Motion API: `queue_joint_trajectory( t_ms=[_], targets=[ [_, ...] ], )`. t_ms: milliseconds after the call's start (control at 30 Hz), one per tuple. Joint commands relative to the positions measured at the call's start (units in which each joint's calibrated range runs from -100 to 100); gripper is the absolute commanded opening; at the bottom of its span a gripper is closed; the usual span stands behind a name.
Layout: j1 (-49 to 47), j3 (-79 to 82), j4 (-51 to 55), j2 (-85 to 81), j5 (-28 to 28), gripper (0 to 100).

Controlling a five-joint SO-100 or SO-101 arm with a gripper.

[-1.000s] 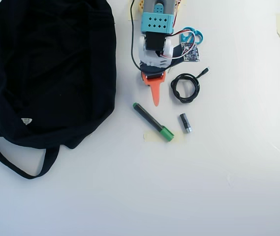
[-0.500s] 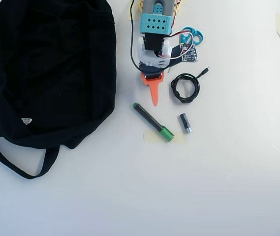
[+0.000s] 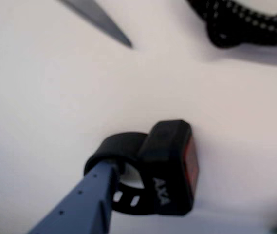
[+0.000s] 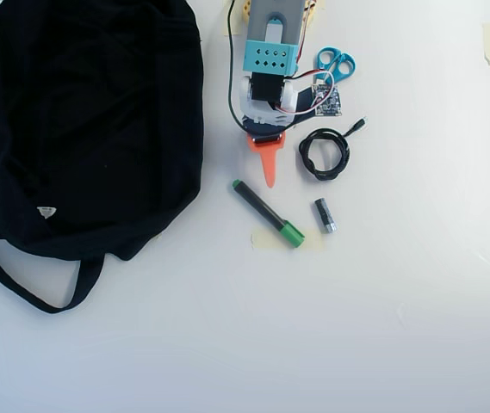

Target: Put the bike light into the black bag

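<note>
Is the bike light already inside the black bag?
No, in the wrist view the bike light lies on the white table, outside the black bag.

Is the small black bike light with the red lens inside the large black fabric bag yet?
Not in: the bike light lies on the white table, apart from the bag.

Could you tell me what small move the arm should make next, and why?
Probably close the jaws. In the wrist view the gripper seems open, its blue finger at the loop strap of the bike light, which rests on the table; the black bag lies left in the overhead view.
</note>
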Motion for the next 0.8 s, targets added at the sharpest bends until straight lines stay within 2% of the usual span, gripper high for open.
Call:
queue_joint_trajectory(
  t_ms=[0,767],
  targets=[
    [0.08,-1.12,-0.63,0.12,0.28,54],
    [0.75,0.49,-0.63,0.29,0.33,54]
  ],
)
